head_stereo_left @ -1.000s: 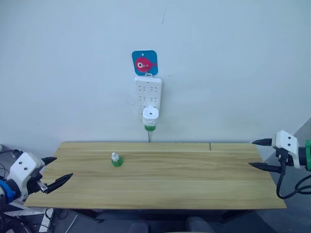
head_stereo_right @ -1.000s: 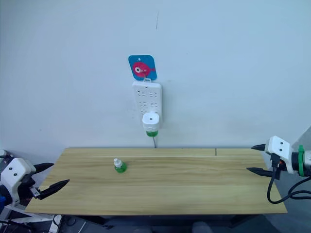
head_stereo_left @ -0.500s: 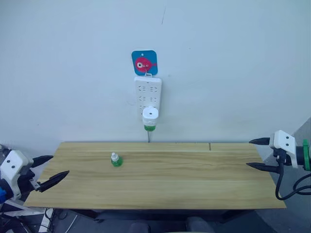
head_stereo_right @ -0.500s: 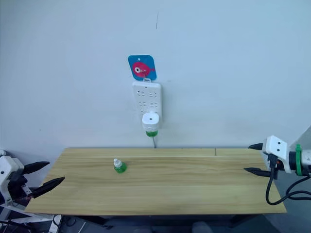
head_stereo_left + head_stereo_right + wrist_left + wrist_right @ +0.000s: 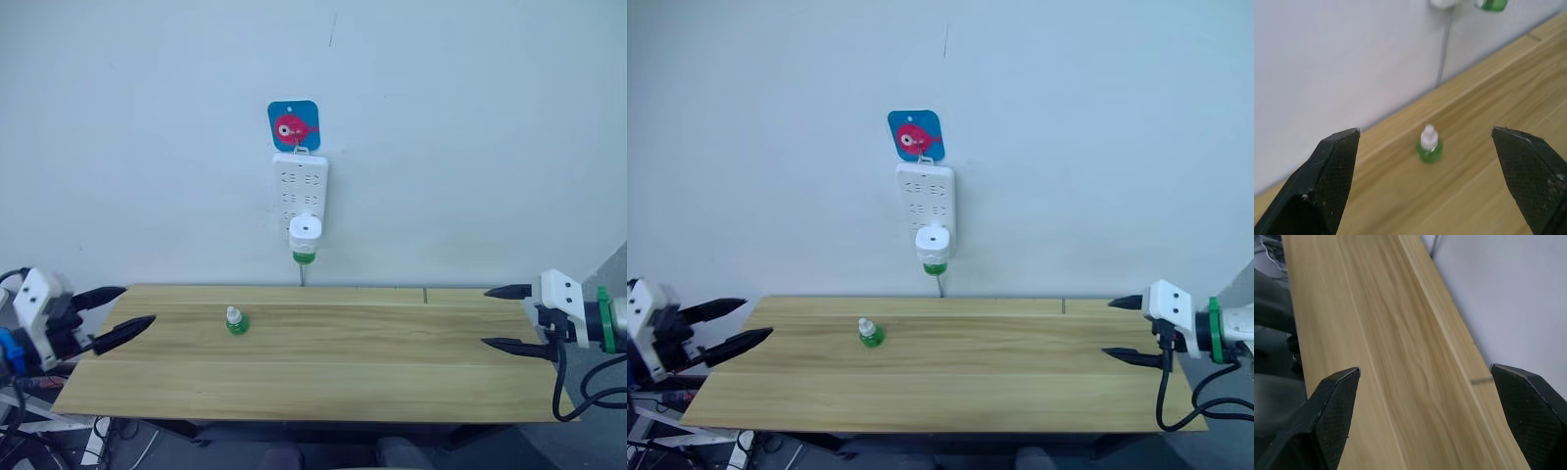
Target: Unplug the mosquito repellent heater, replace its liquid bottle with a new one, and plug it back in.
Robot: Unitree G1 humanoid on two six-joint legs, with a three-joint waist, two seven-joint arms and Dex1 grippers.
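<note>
Beyond the left wrist view's edge, the heater (image 5: 1490, 4) is cut off.

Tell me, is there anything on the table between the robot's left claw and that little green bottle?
Nothing: in the left eye view, bare wooden table separates the open left gripper from the green bottle.

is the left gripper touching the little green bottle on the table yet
Apart. The left wrist view shows the green bottle standing on the table well beyond the open fingers of the left gripper, with bare wood between them.
</note>
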